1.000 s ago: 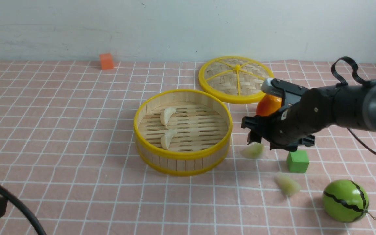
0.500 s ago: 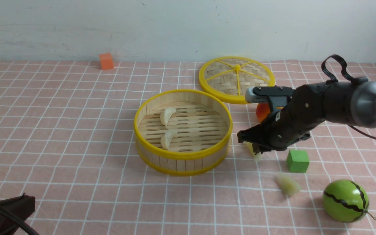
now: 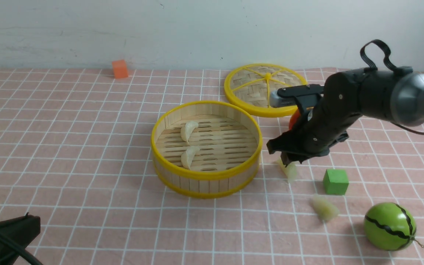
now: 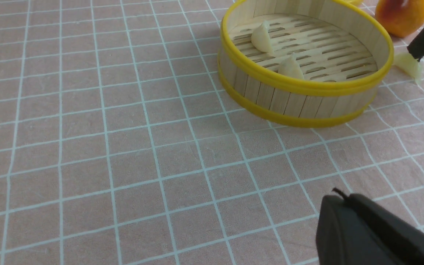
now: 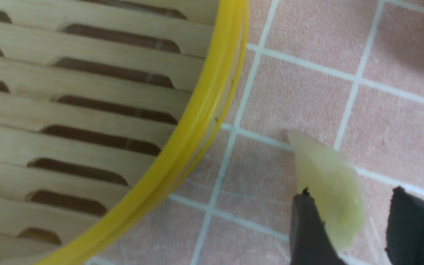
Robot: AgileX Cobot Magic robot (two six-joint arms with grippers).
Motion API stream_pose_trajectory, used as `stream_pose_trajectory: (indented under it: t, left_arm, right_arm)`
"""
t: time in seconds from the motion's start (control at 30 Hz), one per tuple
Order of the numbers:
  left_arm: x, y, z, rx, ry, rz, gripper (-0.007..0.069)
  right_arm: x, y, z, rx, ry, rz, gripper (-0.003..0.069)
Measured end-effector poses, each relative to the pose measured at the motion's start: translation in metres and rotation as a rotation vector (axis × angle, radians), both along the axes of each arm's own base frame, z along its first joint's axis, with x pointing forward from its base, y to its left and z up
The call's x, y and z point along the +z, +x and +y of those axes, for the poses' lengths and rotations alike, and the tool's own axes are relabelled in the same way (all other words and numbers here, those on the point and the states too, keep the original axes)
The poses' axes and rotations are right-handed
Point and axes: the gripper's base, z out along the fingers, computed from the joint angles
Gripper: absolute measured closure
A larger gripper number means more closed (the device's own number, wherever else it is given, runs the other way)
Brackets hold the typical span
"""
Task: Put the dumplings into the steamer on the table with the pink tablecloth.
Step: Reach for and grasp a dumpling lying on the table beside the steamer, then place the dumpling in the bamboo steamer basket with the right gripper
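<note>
The bamboo steamer (image 3: 206,173) stands mid-table on the pink tablecloth (image 3: 68,147), with two dumplings (image 3: 188,130) (image 3: 189,156) on its slats. My right gripper (image 3: 286,161) is just right of the steamer, closing on a third dumpling (image 3: 290,171), which stands on edge on the cloth. In the right wrist view, that dumpling (image 5: 329,187) sits between the fingers (image 5: 307,228) beside the steamer rim (image 5: 204,121). A fourth dumpling (image 3: 324,208) lies on the cloth nearer me. My left gripper (image 4: 339,195) is shut and empty, low at the front left.
A green cube (image 3: 335,181) sits right of the third dumpling. A toy watermelon (image 3: 389,226) is at the front right. The woven lid (image 3: 267,90) lies behind the steamer, and an orange fruit (image 3: 293,119) is partly hidden by my right arm. An orange cube (image 3: 119,69) is at the back left.
My right gripper partly closed around the flat-lying dumpling. It is still closing, with the dumpling turned on edge. The left gripper shifted slightly right at bottom left.
</note>
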Motion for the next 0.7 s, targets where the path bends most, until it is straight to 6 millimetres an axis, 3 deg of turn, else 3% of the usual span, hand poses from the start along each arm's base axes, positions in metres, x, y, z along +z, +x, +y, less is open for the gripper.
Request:
stream_pose_trajectory:
  t: [0.13,0.2,0.27,0.33,0.4,0.5,0.53,0.57,0.6,0.7]
  left_arm:
    - [0.0,0.0,0.0,0.0,0.001,-0.001,0.0638]
    - [0.0,0.0,0.0,0.0,0.001,-0.001,0.0638]
    - [0.0,0.0,0.0,0.0,0.001,-0.001,0.0638]
    - [0.0,0.0,0.0,0.0,0.001,-0.001,0.0638]
    - [0.0,0.0,0.0,0.0,0.001,-0.001,0.0638]
    - [0.0,0.0,0.0,0.0,0.001,-0.001,0.0638]
    - [0.0,0.0,0.0,0.0,0.001,-0.001,0.0638]
    - [0.0,0.0,0.0,0.0,0.001,-0.001,0.0638]
    - [0.0,0.0,0.0,0.0,0.001,-0.001,0.0638]
    - [0.0,0.0,0.0,0.0,0.001,-0.001,0.0638]
  right_arm:
    - [-0.027,0.005,0.001,0.007,-0.021,0.03,0.03]
    - [-0.026,0.006,0.002,0.012,-0.021,0.027,0.0326]
    - [-0.025,0.005,0.001,0.032,-0.037,0.039,0.0412]
    - [-0.02,0.001,0.0,0.041,-0.046,0.065,0.0414]
    - [-0.009,-0.002,-0.001,0.05,-0.052,0.069,0.0412]
    - [0.034,0.0,0.001,0.058,-0.025,-0.027,0.0413]
    - [0.037,0.0,0.001,0.058,-0.021,-0.035,0.0413]
    - [0.069,0.0,0.009,0.064,0.029,-0.118,0.0413]
    - [0.082,0.0,0.016,0.072,0.057,-0.156,0.0413]
    - [0.102,-0.004,0.039,0.137,0.107,-0.229,0.0413]
